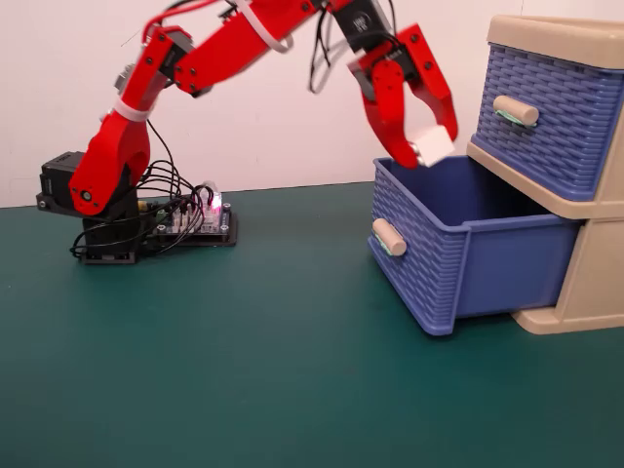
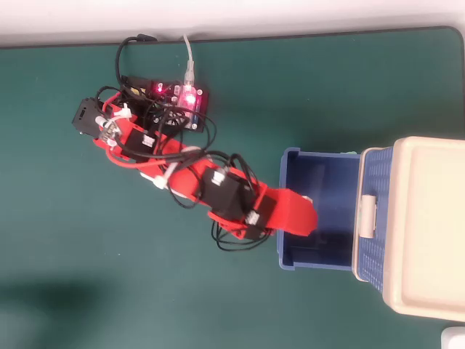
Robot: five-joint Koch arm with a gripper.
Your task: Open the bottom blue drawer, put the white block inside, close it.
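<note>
Over the pulled-out bottom blue drawer (image 1: 458,244), near its front wall, the white block (image 1: 432,146) is held up in the air, pinched between the red fingers of the gripper (image 1: 425,148). From overhead only a sliver of the block (image 2: 306,199) is seen past the gripper (image 2: 299,217), right above the drawer's open cavity (image 2: 334,211). That drawer is seen sticking out from the beige unit (image 1: 595,263) at the right edge of the green table (image 1: 244,370). Behind, the upper drawer (image 1: 546,117) is pushed in. Near the table's back edge, a lit controller board (image 2: 178,102) is parked beside the arm's base.
</note>
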